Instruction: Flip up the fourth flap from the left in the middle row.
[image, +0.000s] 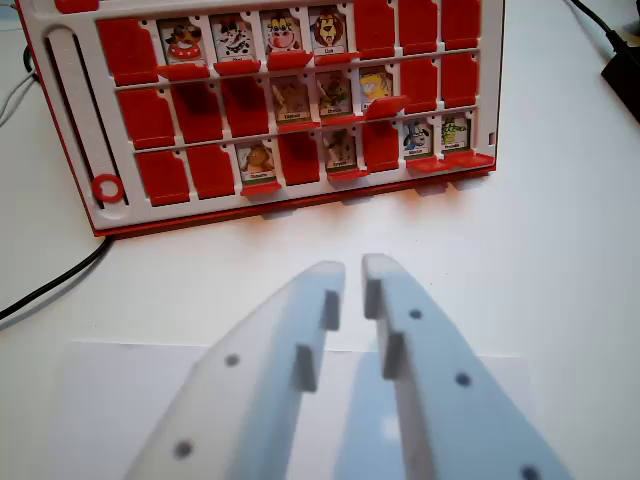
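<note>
A red and white flap board (70, 150) lies on the white table across the top of the wrist view, with three rows of flaps. In the middle row the first three flaps from the left are plain red (197, 110). The fourth flap (291, 100) shows an animal picture, as do the fifth (333, 95) and sixth (376, 90); the last two are red. My gripper (354, 270) hovers in front of the board's near edge, below its middle. Its pale fingers are almost together, with only a thin slit between the tips and nothing held.
A red ring (107, 187) sits in a slot on the board's left side. A black cable (50, 285) curves at the left, and another cable (595, 25) leads to a dark object (625, 70) at the top right. A white sheet (100, 400) lies under the gripper.
</note>
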